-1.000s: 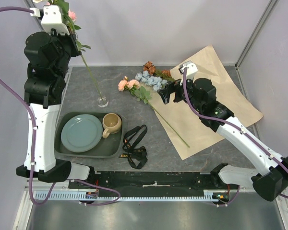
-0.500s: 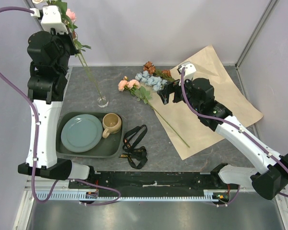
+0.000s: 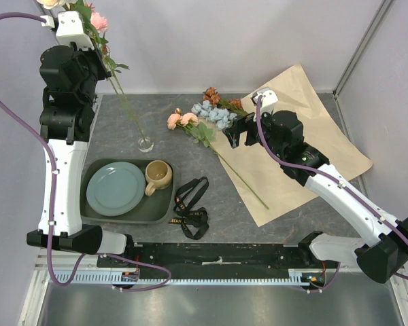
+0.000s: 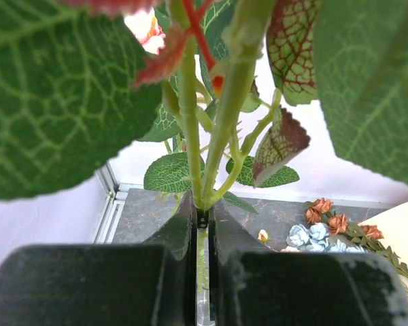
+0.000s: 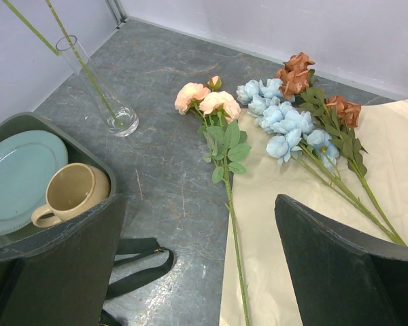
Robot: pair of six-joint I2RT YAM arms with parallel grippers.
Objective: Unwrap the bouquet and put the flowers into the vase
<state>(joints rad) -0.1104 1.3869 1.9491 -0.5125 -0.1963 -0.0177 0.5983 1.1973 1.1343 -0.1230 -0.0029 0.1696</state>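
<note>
Stem (image 4: 189, 129) clamped in left gripper (image 4: 202, 224); right gripper (image 5: 200, 234) fingers apart; ribbon (image 3: 190, 219) lettering illegible.

Lab cell: white walls (image 3: 258, 41), alu frame post (image 3: 358, 47), grey bench (image 3: 156, 115)

a dark green rectangular plastic tray (image 3: 160, 205) sits at the near left of the grey stone-patterned counter (image 3: 160, 112). in it lies a round blue-grey ceramic plate (image 3: 115, 189), filling the left part. a tan ceramic mug with a handle (image 3: 158, 175) stands upright just beside the plate, in the tray's far right corner.
</note>
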